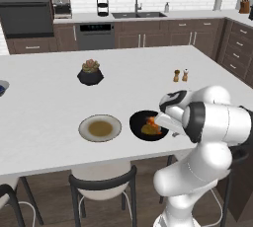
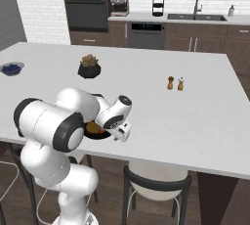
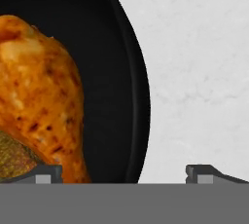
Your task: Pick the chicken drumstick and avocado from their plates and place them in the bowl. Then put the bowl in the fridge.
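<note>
Lying together in the black bowl [image 3: 121, 72]: drumstick [image 3: 44, 96], avocado [image 3: 12, 159].

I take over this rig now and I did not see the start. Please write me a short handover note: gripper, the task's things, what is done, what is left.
Gripper: open, holds nothing, low over the bowl's rim.
Black bowl: on the white counter near its front edge. The chicken drumstick and the avocado lie inside it.
Beige plate with olive centre: beside the bowl, nothing on it.
Done: both foods are in the bowl.
Left: grasp the bowl and put it in the fridge.
</note>
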